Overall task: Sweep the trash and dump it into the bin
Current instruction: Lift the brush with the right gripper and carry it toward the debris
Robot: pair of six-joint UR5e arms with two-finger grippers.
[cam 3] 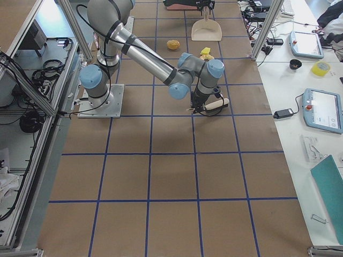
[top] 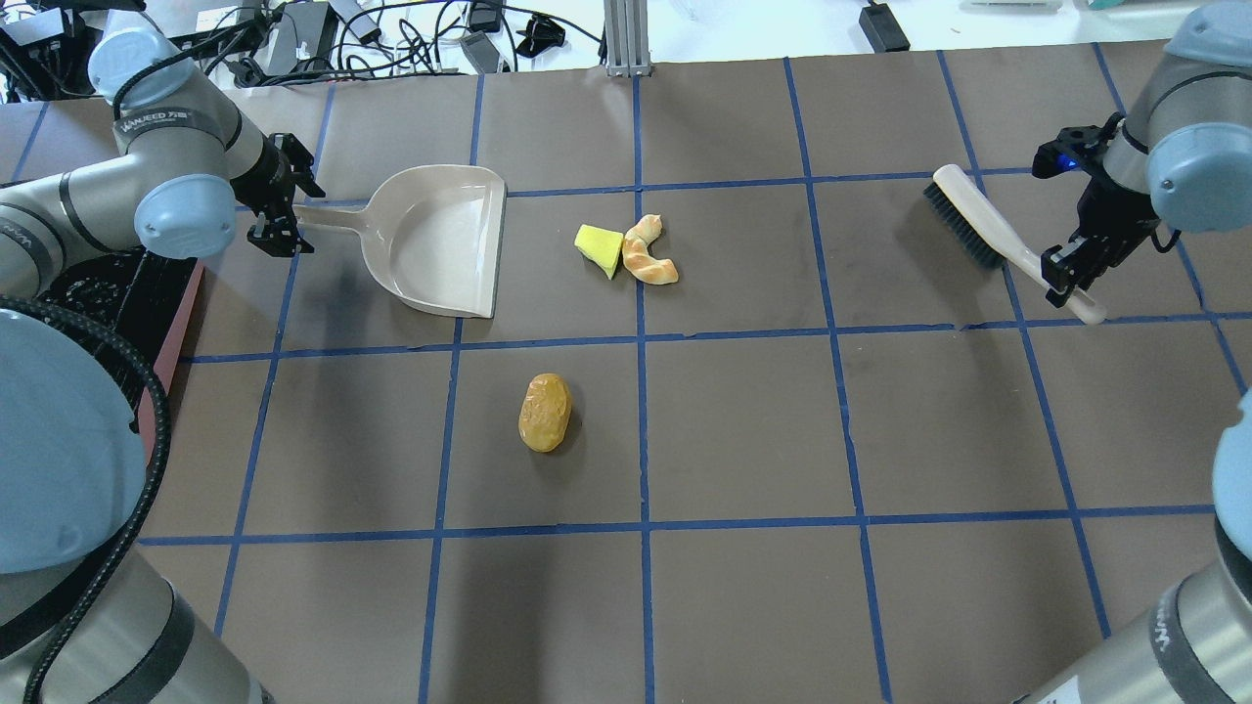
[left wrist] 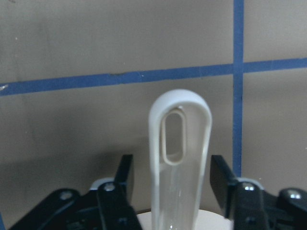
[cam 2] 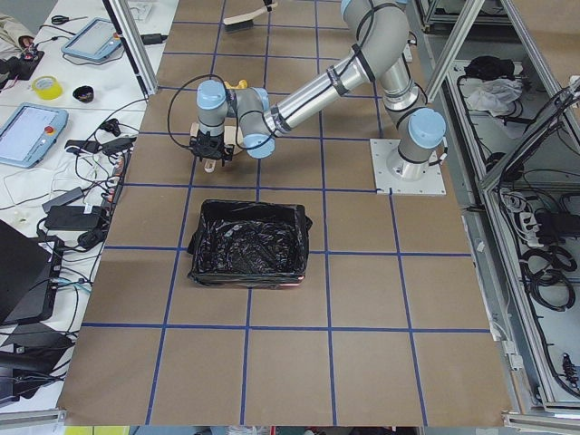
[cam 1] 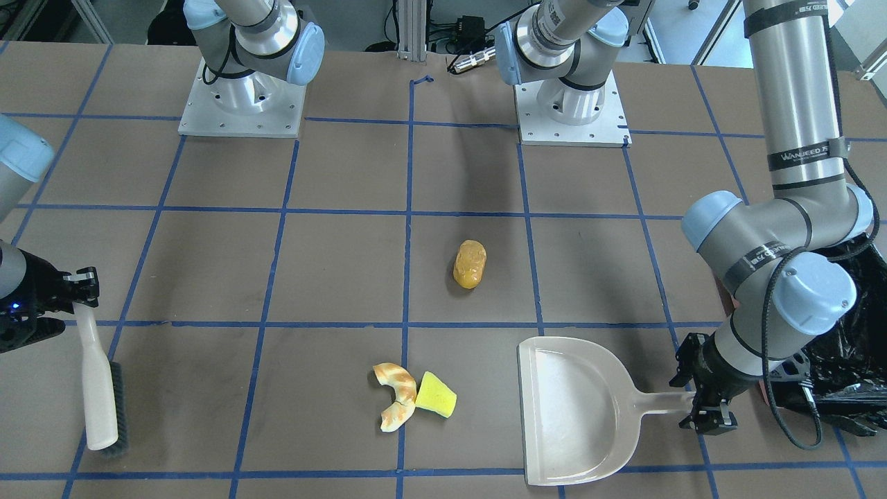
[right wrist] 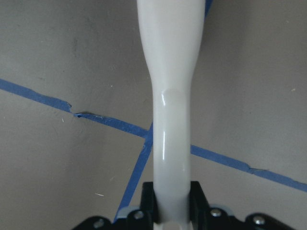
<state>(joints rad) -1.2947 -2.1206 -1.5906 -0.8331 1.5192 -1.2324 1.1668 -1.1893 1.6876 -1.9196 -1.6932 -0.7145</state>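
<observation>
While the right gripper has its fingers clamped on the white handle of a brush, the left gripper straddles the handle of a beige dustpan with its fingers apart, a gap showing on at least one side of the handle. On the brown, blue-taped table the trash lies in two spots: a golden-brown oval lump, glossy and wrinkled, sits alone near the middle, well apart from the other two. A curved croissant-like piece, tan with white stripes, touches a yellow-green wedge near the dustpan's open mouth. The bin, rectangular and lined with crinkled black plastic, stands at the table's end on the robot's left.
</observation>
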